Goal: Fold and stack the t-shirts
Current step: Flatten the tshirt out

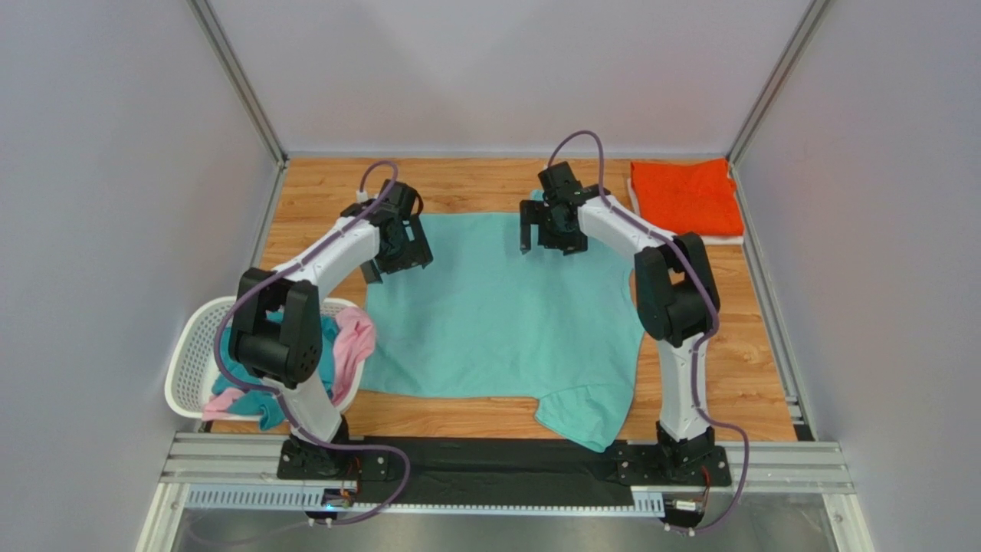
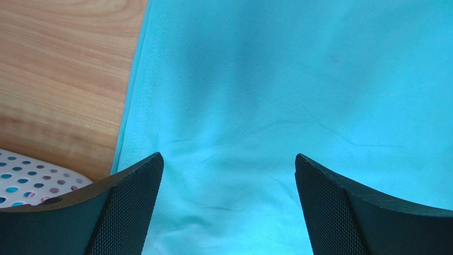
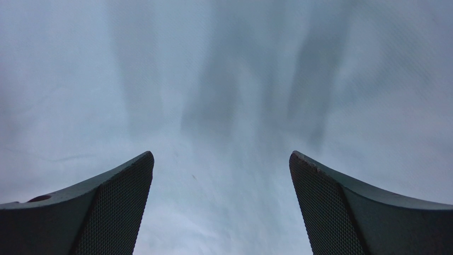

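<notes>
A mint-teal t-shirt (image 1: 507, 311) lies spread flat on the wooden table, one sleeve hanging toward the near edge. My left gripper (image 1: 386, 265) is open just above its far-left edge; the left wrist view shows the cloth (image 2: 276, 79) between the open fingers (image 2: 228, 164), which hold nothing. My right gripper (image 1: 544, 244) is open over the shirt's far edge; its wrist view is filled with shadowed cloth (image 3: 223, 79) between the open fingers (image 3: 221, 159). A folded orange shirt (image 1: 687, 196) lies on a white one (image 1: 720, 239) at the back right.
A white plastic laundry basket (image 1: 190, 368) stands at the near left, holding a darker teal-blue shirt (image 1: 248, 368) and a pink one (image 1: 355, 339) draped over its rim. The basket's perforated wall (image 2: 26, 178) shows in the left wrist view. Grey walls enclose the table.
</notes>
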Controlling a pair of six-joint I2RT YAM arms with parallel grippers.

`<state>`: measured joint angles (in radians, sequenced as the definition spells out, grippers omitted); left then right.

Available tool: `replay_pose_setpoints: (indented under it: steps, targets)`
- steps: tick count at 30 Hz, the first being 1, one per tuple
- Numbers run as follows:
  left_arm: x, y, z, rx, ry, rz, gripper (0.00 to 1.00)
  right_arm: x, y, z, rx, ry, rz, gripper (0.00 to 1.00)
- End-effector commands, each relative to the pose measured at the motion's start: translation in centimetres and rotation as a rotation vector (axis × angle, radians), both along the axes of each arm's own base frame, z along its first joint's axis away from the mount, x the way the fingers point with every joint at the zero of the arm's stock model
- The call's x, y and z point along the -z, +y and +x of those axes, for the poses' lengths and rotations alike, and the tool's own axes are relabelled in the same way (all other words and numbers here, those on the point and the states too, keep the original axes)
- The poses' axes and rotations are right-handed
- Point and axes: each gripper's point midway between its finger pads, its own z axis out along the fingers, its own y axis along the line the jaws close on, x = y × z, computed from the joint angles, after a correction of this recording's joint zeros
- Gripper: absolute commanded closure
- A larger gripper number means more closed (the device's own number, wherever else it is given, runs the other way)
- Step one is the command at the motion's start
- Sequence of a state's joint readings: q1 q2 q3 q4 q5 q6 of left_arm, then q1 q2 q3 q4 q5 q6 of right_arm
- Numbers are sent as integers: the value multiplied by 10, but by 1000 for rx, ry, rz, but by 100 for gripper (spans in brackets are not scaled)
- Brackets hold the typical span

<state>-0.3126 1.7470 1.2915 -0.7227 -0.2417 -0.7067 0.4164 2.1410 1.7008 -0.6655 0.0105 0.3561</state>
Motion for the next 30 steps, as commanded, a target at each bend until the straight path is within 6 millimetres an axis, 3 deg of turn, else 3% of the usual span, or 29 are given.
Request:
replay_pose_setpoints:
  steps: [1, 2, 3, 5, 6, 10, 19, 21, 22, 23, 26, 30]
  targets:
    - [-33, -4, 1, 29, -70, -39, 0, -40, -28, -16, 52, -60, -47, 0]
    - [-32, -6, -2, 30, -63, -48, 0, -49, -32, -22, 60, -76, -44, 0]
    - [-25, -5, -9, 25, -45, -51, 0, -34, -40, -37, 67, -37, -71, 0]
    - [-21, -10, -16, 37, -35, -64, 0, -34, -48, -51, 79, -30, -82, 0]
    - [-13, -10, -23, 33, -18, -55, 0, -22, -54, -60, 88, -11, -98, 0]
    - [1, -22, -27, 61, -7, -93, 0, -6, -63, -67, 105, 24, -93, 0]
    - [38, -34, -10, 74, 88, -91, 0, 33, -78, -46, 132, 109, -106, 0]
    - [40, -39, -1, 82, 86, -99, 0, 38, -83, -37, 145, 121, -88, 0]
    - [47, -41, 1, 78, 104, -100, 0, 51, -85, -37, 143, 150, -94, 0]
    - [49, -43, 3, 80, 107, -103, 0, 48, -86, -27, 153, 140, -89, 0]
    - [55, -48, 17, 89, 113, -102, 0, 63, -98, -19, 174, 179, -99, 0]
    - [58, -54, 45, 94, 113, -92, 0, 61, -105, 0, 200, 171, -71, 0]
